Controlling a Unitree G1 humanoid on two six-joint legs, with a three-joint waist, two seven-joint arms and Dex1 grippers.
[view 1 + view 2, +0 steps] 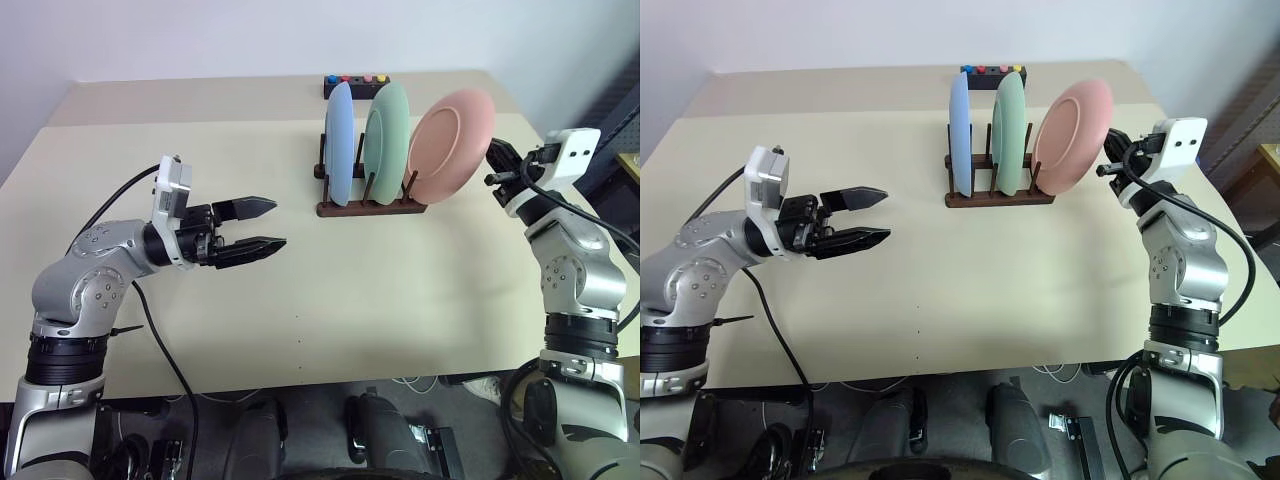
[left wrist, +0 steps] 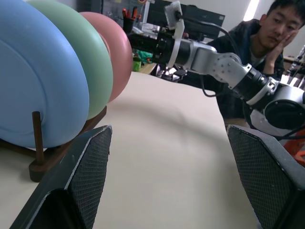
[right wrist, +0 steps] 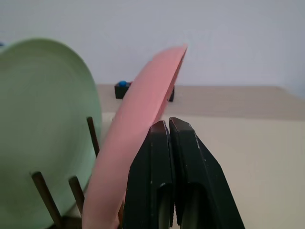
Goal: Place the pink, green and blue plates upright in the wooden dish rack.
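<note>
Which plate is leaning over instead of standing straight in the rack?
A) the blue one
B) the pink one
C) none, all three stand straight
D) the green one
B: the pink plate tilts away from the green plate at the right end of the wooden dish rack, while the green and blue plate stand upright between pegs.

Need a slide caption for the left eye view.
Shut right gripper beside tilted pink plate in dark wooden dish rack; blue plate, green plate upright.

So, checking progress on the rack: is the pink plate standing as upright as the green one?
No, the pink plate leans away from the green plate at the end of the wooden dish rack.
</note>
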